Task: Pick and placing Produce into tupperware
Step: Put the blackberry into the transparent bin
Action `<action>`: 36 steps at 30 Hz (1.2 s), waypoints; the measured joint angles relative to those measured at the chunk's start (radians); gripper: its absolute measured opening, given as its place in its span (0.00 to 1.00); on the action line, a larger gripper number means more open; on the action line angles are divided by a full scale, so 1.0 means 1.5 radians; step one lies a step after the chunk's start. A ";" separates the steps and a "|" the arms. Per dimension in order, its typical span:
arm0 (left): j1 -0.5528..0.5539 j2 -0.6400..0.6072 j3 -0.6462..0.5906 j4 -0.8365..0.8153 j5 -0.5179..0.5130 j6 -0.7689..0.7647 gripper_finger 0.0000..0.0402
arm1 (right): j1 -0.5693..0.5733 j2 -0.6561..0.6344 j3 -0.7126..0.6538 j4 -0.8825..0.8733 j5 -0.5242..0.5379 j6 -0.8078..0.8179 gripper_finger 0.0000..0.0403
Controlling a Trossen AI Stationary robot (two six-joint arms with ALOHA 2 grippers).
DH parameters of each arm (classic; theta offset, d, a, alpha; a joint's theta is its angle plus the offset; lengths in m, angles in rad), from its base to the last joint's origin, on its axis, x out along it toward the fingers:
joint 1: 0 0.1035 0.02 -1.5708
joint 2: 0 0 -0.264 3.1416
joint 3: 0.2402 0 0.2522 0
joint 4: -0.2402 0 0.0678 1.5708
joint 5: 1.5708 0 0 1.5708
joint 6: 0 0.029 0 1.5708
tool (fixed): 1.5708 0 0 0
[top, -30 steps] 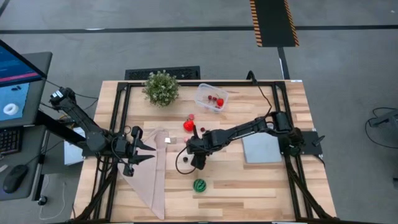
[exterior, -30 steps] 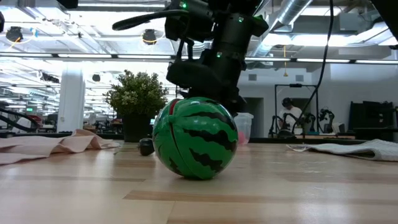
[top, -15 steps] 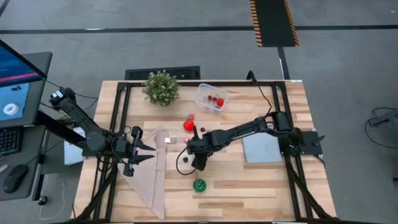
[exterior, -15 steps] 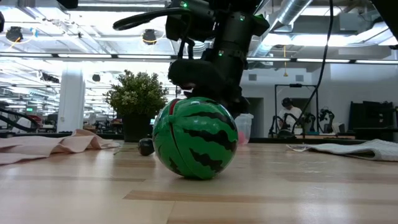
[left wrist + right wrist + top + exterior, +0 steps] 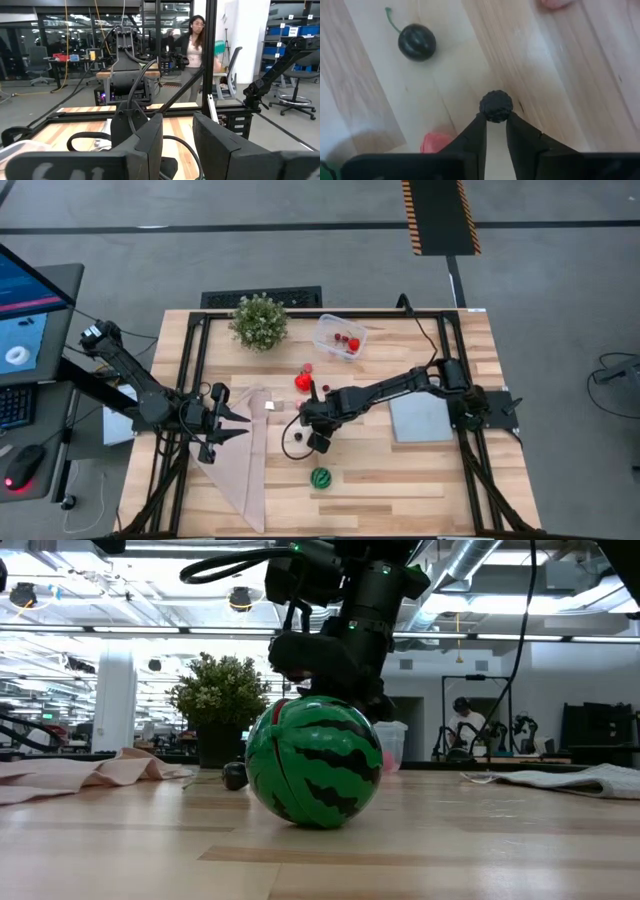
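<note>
My right gripper (image 5: 318,443) (image 5: 495,117) points down at mid-table, shut on a dark bumpy berry (image 5: 496,104). On the wood around it lie a dark cherry (image 5: 417,42), a red piece (image 5: 434,142) and a pink piece (image 5: 555,4). A red strawberry (image 5: 303,382) lies farther back. The green striped ball (image 5: 320,477) (image 5: 313,762) rests on the table nearer the near edge and hides the fingertips in the low view. The clear tub (image 5: 340,337) stands near the far edge with red pieces inside. My left gripper (image 5: 238,426) waits open above the pink cloth. My right gripper pinches the dark berry (image 5: 496,106) between its two fingertips (image 5: 479,127), coming from above and pointing down. Only the fingers' free ends are on it. I cannot tell whether the berry still rests on the wood.
A bushy potted plant (image 5: 259,321) stands at the far edge, left of the tub. A pink cloth (image 5: 235,465) covers the table's left part. A flat grey-blue sheet (image 5: 420,418) lies on the right. A person stands in the room beyond the table.
</note>
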 joint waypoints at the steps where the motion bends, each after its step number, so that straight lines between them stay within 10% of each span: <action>1: 0.000 0.000 0.000 0.000 0.000 0.000 0.24 | -0.001 0.000 0.000 0.004 0.000 -0.002 0.22; 21: 0.000 0.000 0.000 -0.001 0.000 0.001 0.24 | -0.035 0.000 0.000 0.004 -0.017 -0.036 0.17; 36: 0.000 0.000 0.000 -0.004 0.000 0.008 0.24 | -0.038 -0.001 0.000 0.040 -0.059 -0.016 0.66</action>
